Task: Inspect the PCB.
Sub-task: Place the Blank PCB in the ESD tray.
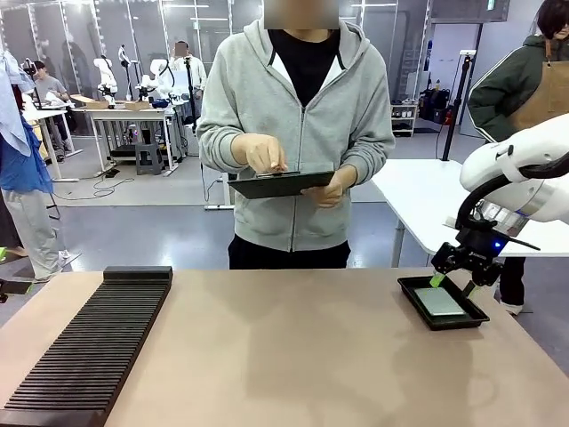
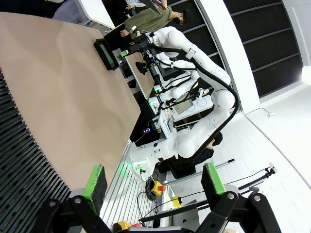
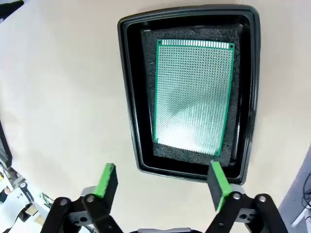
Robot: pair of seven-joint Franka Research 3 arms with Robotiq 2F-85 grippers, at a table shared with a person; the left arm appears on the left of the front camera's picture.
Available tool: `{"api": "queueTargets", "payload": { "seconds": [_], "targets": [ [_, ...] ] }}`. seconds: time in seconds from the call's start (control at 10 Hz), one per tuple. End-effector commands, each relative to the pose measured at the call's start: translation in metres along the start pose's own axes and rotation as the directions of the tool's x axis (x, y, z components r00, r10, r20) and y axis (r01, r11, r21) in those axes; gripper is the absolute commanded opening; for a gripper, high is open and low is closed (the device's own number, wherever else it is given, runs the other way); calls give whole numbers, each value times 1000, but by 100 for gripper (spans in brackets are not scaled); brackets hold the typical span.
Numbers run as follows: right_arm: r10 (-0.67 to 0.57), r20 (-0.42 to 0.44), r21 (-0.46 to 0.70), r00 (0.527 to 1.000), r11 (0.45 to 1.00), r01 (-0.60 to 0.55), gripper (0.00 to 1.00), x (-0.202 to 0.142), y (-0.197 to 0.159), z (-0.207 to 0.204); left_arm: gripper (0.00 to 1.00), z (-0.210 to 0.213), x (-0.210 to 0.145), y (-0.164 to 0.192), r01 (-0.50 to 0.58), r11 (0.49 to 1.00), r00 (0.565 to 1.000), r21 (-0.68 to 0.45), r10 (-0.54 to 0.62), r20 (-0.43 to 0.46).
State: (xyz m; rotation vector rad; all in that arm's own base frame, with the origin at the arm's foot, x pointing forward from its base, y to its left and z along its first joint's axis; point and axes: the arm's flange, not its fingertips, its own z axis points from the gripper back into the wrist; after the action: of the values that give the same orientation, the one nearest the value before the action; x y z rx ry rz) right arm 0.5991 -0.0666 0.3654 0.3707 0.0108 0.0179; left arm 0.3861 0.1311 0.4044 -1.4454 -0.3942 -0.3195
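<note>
PCB: one PCB lay flat in my one black tray, far right on the bench.
Right gripper: my right gripper hung over the tray's near rim, fingers apart, empty.
Left gripper: my left gripper stood apart, empty.
Person: held one tablet.
Rack: one slotted rack, left.

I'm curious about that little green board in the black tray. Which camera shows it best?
The right wrist view: it looks straight down on the PCB, showing its grid of holes. The front view shows it small and foreshortened. The left wrist view catches only a distant sliver.
</note>
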Motion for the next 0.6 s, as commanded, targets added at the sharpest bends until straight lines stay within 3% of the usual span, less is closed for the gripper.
{"api": "queueTargets", "payload": {
  "seconds": [0.0,0.5],
  "targets": [
    [-18,21,-43,1000,999,19,100,-10,10,-2,100,0,0,-1,3,1000,1000,1,-3,1],
    [5,6,-6,1000,1000,-5,100,-2,4,3,100,0,0,-1,3,1000,1000,1,-3,1]
  ]
}}
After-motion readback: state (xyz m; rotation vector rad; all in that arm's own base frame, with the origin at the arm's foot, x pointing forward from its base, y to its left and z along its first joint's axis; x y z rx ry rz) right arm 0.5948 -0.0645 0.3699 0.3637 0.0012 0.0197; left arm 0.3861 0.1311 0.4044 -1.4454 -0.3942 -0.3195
